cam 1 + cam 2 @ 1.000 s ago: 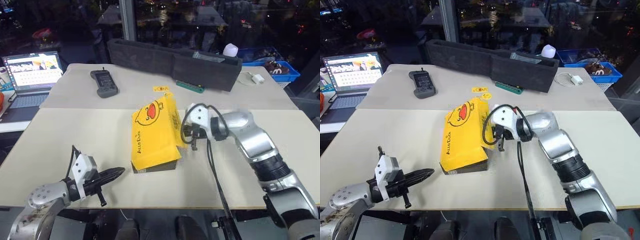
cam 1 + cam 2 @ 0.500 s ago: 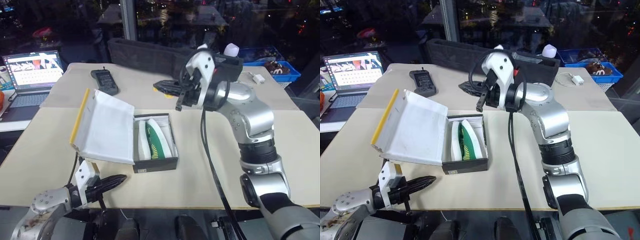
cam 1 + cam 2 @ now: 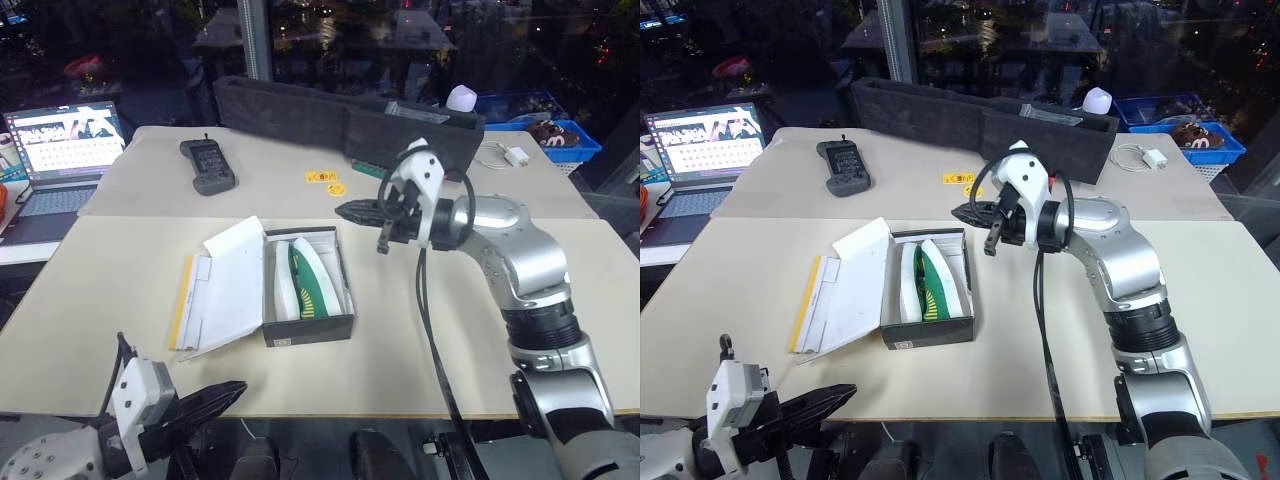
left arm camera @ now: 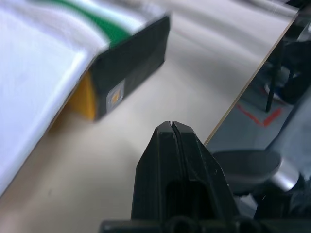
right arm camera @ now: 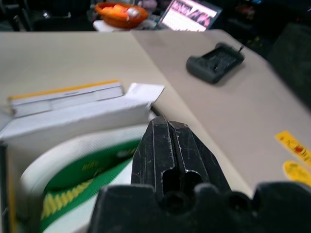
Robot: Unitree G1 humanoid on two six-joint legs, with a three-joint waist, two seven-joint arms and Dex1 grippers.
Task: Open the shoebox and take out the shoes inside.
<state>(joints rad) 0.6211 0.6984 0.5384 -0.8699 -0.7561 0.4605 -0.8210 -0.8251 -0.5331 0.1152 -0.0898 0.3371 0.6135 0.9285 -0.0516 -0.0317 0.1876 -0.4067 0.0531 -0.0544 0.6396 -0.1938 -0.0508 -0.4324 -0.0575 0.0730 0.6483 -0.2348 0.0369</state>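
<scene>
Lid now flopped flat beside shoebox [image 3: 308, 300], shoes [image 3: 312, 282] exposed; right gripper [image 3: 350, 211] shut, empty, poised above for a reach-in.

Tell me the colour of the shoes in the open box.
Green shoes with whitish soles; the left eye view shows them best.

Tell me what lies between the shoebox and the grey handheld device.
Only bare tabletop between the shoebox and the handheld device, seen from the left eye view.
</scene>
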